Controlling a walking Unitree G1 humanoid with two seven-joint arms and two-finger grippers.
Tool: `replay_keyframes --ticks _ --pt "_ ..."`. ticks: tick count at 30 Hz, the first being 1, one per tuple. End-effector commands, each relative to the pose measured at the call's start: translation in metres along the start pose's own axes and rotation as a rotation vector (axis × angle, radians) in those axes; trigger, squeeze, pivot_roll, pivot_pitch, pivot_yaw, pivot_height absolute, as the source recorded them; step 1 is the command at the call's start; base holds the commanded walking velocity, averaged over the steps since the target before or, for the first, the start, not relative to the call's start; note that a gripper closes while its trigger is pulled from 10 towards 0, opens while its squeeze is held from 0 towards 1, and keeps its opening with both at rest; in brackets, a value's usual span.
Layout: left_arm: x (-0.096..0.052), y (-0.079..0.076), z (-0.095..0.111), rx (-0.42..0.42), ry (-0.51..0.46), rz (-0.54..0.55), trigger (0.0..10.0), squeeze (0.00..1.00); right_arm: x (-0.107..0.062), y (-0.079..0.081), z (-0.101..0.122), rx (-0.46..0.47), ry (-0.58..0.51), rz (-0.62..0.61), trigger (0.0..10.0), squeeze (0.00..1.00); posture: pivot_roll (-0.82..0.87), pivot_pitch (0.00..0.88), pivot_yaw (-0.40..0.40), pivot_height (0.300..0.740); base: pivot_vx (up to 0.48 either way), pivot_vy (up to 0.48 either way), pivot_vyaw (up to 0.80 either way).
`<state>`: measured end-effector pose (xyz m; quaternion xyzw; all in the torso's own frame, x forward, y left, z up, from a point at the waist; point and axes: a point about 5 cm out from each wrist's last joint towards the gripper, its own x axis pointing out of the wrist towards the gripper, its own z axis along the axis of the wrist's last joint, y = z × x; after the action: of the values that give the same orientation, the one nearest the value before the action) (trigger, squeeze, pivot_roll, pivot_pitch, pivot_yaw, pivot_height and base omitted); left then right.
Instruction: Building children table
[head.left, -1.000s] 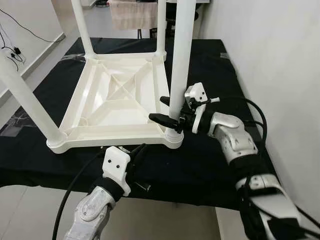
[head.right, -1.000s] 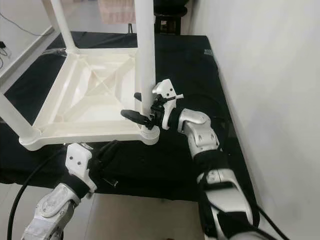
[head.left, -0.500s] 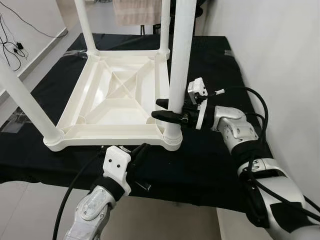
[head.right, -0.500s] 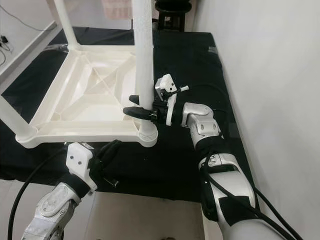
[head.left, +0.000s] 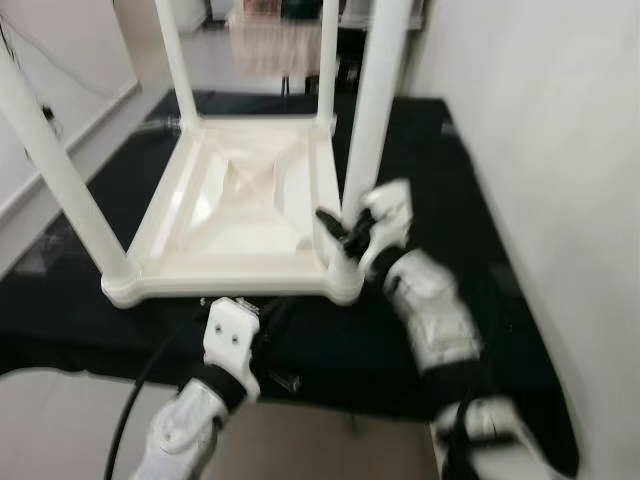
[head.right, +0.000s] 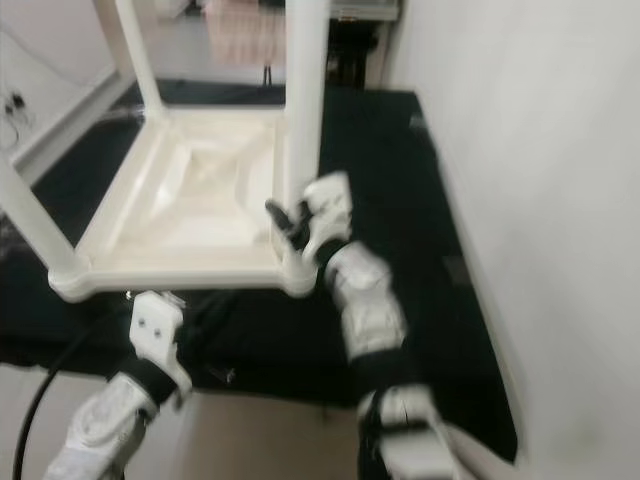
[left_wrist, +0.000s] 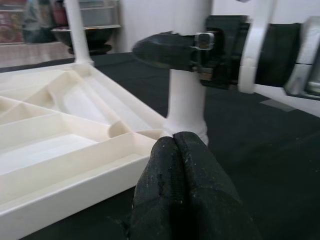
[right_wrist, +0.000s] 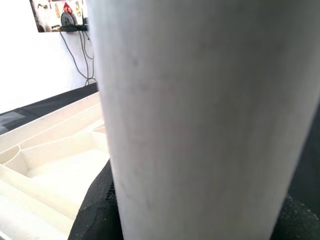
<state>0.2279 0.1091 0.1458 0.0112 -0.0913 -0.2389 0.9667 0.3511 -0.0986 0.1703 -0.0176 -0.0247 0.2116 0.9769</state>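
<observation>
Black cloth (head.left: 470, 190) held the upturned table (head.left: 240, 215), 4 legs in; right gripper (head.left: 340, 232) clamped the near leg (head.left: 372, 120), left gripper (left_wrist: 180, 150) pinched closed.

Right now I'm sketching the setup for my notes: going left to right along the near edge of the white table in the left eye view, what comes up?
Near-left table leg → left gripper, just in front of the table's near rim → near-right table leg → right gripper at that leg's base → white wall.
</observation>
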Motion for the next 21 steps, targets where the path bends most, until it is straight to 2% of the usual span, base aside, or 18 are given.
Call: replay_keyframes --ticks 1,5,6,9,10,12,14,15,16,17,18,21 --pt "-0.002 0.001 -0.003 -0.013 0.020 -0.003 10.0 0.00 -0.008 0.003 -0.039 0.032 0.169 0.006 0.0 0.00 0.08 0.122 -0.006 0.740 0.000 0.000 0.00" --pt "-0.001 0.001 -0.003 -0.015 0.020 -0.005 10.0 0.00 -0.004 0.000 -0.038 0.028 0.170 0.004 0.0 0.00 0.08 0.120 -0.018 0.740 0.000 0.000 0.00" --pt "-0.001 0.001 -0.003 -0.014 0.018 -0.001 10.0 0.00 -0.003 0.000 -0.035 0.024 0.181 -0.023 10.0 0.00 0.08 0.119 -0.018 0.740 0.000 0.000 0.00" --pt "-0.001 0.001 -0.003 -0.013 0.017 0.007 10.0 0.00 -0.003 0.001 -0.028 0.033 0.166 -0.042 10.0 0.00 0.08 0.116 -0.018 0.740 0.000 0.000 0.00" --pt "-0.001 0.001 -0.003 -0.012 0.017 0.009 10.0 0.00 -0.002 0.002 -0.023 0.041 0.152 -0.017 10.0 1.00 0.09 0.115 -0.018 0.740 0.000 0.000 0.00" --pt "-0.001 0.000 -0.003 -0.013 0.017 0.006 10.0 0.00 0.004 -0.002 -0.013 0.043 0.116 0.021 10.0 1.00 0.08 0.112 -0.016 0.740 0.000 0.000 0.00" --pt "-0.001 0.000 -0.003 -0.013 0.017 0.006 10.0 0.00 0.004 -0.002 -0.013 0.043 0.116 0.021 10.0 1.00 0.08 0.112 -0.016 0.740 0.000 0.000 0.00" --pt "0.000 0.000 -0.003 -0.015 0.019 0.000 10.0 0.00 0.014 -0.004 0.005 0.067 0.041 0.167 10.0 0.81 0.08 0.105 -0.014 0.740 0.000 0.000 0.00" --pt "0.000 0.000 -0.003 -0.015 0.019 0.000 10.0 0.00 0.014 -0.004 0.005 0.067 0.041 0.167 10.0 0.81 0.08 0.105 -0.014 0.740 0.000 0.000 0.00" --pt "0.000 0.000 -0.004 -0.015 0.019 -0.001 10.0 0.00 0.017 -0.003 0.012 0.079 0.014 0.235 10.0 0.00 0.08 0.105 -0.014 0.740 0.000 0.000 0.00" --pt "0.000 0.000 -0.004 -0.015 0.019 -0.001 10.0 0.00 0.017 -0.003 0.012 0.079 0.014 0.235 10.0 0.00 0.08 0.105 -0.014 0.740 0.000 0.000 0.00" --pt "0.000 -0.001 -0.004 -0.014 0.020 0.000 10.0 0.00 0.023 -0.010 0.029 0.045 -0.028 0.399 10.0 0.00 0.09 0.098 -0.020 0.740 0.000 0.000 0.00"
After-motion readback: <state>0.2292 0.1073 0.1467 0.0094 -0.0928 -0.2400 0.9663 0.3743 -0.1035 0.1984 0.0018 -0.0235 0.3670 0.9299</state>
